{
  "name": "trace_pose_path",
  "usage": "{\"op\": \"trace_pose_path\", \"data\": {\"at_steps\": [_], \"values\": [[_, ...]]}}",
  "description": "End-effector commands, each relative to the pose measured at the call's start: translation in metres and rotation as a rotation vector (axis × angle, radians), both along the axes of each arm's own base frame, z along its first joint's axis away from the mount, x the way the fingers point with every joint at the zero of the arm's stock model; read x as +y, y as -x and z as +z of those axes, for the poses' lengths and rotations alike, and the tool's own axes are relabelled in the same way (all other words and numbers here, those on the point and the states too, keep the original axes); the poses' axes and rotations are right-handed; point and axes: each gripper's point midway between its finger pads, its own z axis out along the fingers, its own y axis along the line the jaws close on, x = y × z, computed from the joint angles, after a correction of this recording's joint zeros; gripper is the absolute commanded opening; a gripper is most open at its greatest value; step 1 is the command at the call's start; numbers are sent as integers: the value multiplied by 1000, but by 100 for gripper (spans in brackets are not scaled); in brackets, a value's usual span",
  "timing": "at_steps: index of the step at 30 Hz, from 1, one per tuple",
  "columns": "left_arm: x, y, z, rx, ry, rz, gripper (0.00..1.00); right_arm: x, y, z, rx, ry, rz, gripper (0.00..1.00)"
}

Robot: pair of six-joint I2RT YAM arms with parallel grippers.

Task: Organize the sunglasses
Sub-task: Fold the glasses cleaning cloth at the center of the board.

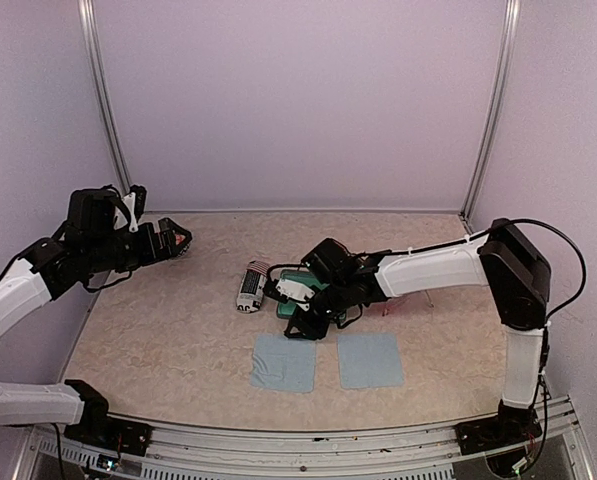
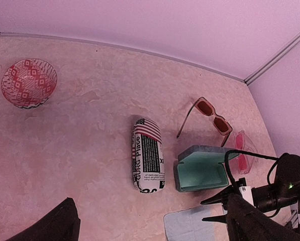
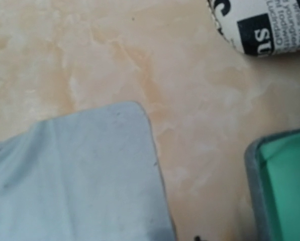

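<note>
Looks like an early reach: right gripper (image 2: 202, 211) half-spread, empty, at 6 o'clock of open case (image 2: 202, 170); left gripper (image 1: 181, 240) spread wide. Brown sunglasses (image 2: 212, 114) at its 12, pink sunglasses (image 2: 244, 150) at 2, loose on desk (image 2: 89, 150). Next: reach over, pinch one frame.

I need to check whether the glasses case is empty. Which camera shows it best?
The left wrist view: nearly all of the open case shows, with its green lining bare. In the top view the right arm covers part of it. The right wrist view catches only one corner.
</note>
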Motion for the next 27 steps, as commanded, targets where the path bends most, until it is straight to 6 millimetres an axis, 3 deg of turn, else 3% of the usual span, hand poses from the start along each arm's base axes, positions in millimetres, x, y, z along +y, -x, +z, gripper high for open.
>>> {"op": "trace_pose_path", "data": {"at_steps": [1,18,27], "values": [[4,4,0,-16,-19,6,99,10,-6,-8,-24,24,25,36],[5,5,1,-20,-15,9,99,12,0,-42,5,95,45,32],[5,6,1,-21,-12,9,99,8,6,-55,-14,149,52,20]]}}
